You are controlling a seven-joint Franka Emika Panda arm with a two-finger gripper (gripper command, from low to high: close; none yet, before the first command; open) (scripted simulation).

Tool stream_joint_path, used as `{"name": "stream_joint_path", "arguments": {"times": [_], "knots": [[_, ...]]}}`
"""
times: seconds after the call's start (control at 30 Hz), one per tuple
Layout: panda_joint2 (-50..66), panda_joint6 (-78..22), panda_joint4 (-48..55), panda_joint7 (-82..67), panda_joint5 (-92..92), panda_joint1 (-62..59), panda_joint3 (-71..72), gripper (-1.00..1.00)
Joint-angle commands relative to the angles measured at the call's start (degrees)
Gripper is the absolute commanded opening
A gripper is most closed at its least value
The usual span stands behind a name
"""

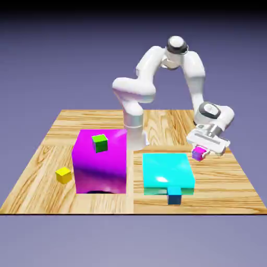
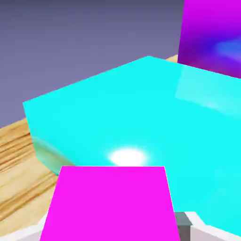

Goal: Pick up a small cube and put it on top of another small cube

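Small cube (image 1: 198, 154) clamped in claw (image 1: 200, 155), held clear of desk (image 1: 229, 182), beside cyan block's (image 1: 168, 172) far right corner.

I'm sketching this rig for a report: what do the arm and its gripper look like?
The arm is glossy white, built of rounded tubular segments with dark grey rings at the joints and a dark cap on the topmost joint. The gripper has a boxy white body and small grey fingertips. No cables or markings show.
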Motion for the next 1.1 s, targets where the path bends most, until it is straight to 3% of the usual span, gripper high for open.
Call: {"name": "stream_joint_path", "arguments": {"times": [0.0,0.57,0.97,1.0,1.07], "knots": [[0.07,-0.56,-0.11,-1.33,-0.43,-1.97,-2.08,-1.00],[1.09,-8.20,-1.79,-20.81,-8.16,-31.89,-33.68,-1.00],[25.69,-6.76,-4.70,3.09,-37.25,-28.74,-38.40,-1.00],[25.69,-6.76,-4.70,3.10,-37.25,-28.74,-38.40,1.00],[23.61,-6.88,-4.45,1.08,-34.80,-29.01,-38.00,1.00]]}}
